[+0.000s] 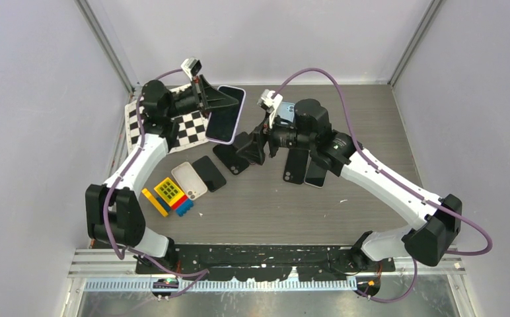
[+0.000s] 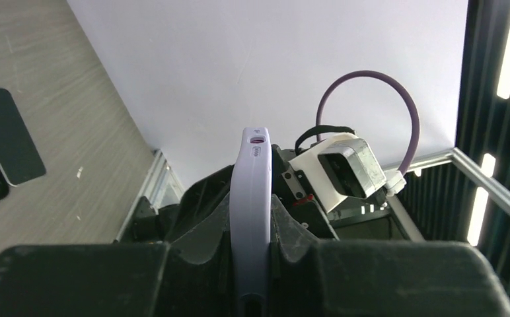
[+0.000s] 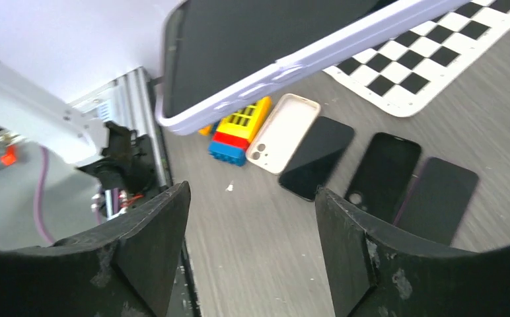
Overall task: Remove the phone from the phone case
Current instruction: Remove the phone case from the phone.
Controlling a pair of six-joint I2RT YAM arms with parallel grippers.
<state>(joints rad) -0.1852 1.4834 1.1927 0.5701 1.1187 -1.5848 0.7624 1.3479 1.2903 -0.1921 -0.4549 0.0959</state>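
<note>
My left gripper (image 2: 252,221) pinched the lilac-cased phone (image 3: 265,46); my right gripper (image 3: 252,193) stood spread. The phone lay just ahead of it, long axis crosswise.

The cased phone (image 1: 226,113) sits between the left fingers (image 1: 214,98), raised over the checkerboard mat (image 1: 189,125) at the worktop's (image 1: 272,211) far-left corner. Toy blocks (image 1: 168,195) lie nearer, by the left edge. To their right, a separate case (image 1: 189,180), a bare phone (image 1: 209,173) and a second phone (image 1: 230,158) run in a row toward the centre. A third phone (image 1: 296,165) and a fourth phone (image 1: 316,175) lie at centre, under the right arm (image 1: 384,181).
</note>
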